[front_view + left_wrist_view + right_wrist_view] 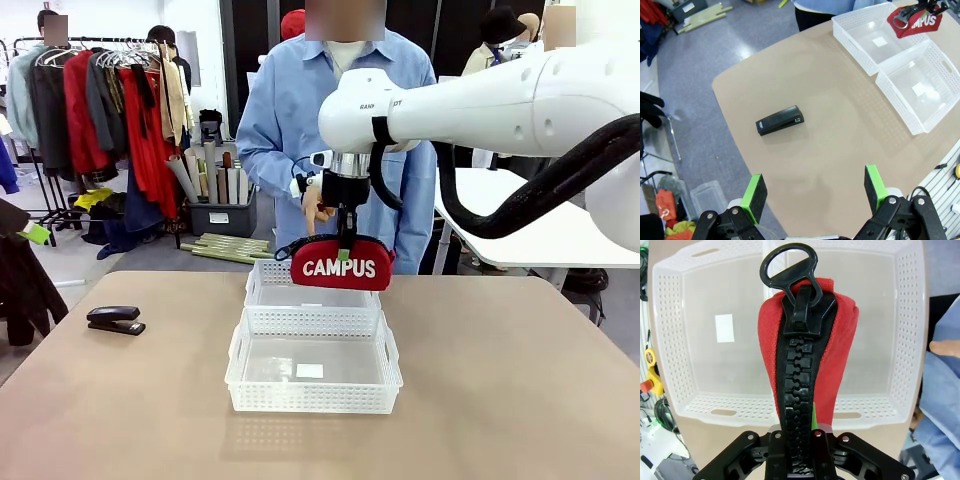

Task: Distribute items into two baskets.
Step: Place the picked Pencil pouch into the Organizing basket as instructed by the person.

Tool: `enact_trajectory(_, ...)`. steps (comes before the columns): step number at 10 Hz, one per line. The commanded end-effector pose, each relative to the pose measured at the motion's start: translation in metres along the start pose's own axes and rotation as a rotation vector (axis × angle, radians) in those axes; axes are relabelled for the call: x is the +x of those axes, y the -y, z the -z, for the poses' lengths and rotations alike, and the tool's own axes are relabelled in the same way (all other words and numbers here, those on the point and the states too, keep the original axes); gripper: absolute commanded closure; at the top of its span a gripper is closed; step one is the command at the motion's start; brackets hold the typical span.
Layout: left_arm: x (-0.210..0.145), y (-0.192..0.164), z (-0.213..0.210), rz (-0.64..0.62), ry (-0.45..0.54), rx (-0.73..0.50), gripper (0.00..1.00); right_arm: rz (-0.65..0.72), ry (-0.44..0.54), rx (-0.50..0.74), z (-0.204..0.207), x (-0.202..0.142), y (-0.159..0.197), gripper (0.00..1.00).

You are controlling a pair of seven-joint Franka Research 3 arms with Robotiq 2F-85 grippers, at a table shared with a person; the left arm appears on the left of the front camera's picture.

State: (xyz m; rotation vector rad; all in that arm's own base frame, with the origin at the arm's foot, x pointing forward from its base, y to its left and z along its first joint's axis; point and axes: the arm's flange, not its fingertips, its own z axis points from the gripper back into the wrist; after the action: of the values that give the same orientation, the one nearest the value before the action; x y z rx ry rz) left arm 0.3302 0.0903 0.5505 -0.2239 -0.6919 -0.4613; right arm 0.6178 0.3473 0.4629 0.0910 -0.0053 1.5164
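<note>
Your light brown table [500, 400] carries two white rectangular plastic baskets with perforated sides, set touching one behind the other in the middle. Their long sides run left to right in the front view. The near basket [312, 398] looks the wider of the two. Its floor is bare apart from a small white label. The far basket [265, 285] also has a white label on its floor.

The red soft zip pouch with white "CAMPUS" lettering [342, 265] hangs in the air over the far basket, clear of its floor. Its long axis lies level and left to right, along the baskets' long sides. The lettering stands upright toward your front camera, the black zip runs along the top, and the ring pull is at the robot's left end.

The small black stapler [115, 320] lies flat on the table at the robot's left, well apart from both baskets. Its long axis also runs roughly left to right, and you cannot tell which end is its mouth.

Your right pincer [343, 243] points straight down and is clamped on the pouch's zip seam near the middle. Your left pincer [813, 187] hangs spread wide above the table's left part, holding nothing.
</note>
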Motion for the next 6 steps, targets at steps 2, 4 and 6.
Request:
enact_trajectory(2, 0.0, -0.001, 0.0, 0.001, -0.003, 0.002, 0.0, 0.025, -0.019, -0.053, -0.003, 0.019, 0.015, 1.0)
enact_trajectory(4, 0.0, -0.001, 0.0, 0.001, -0.003, 0.002, 0.0, 0.035, -0.031, -0.065, 0.006, 0.025, 0.024, 1.0)
enact_trajectory(6, 0.0, -0.001, 0.0, 0.001, -0.003, 0.002, 0.0, 0.033, -0.038, -0.088, 0.017, 0.03, 0.031, 1.0)
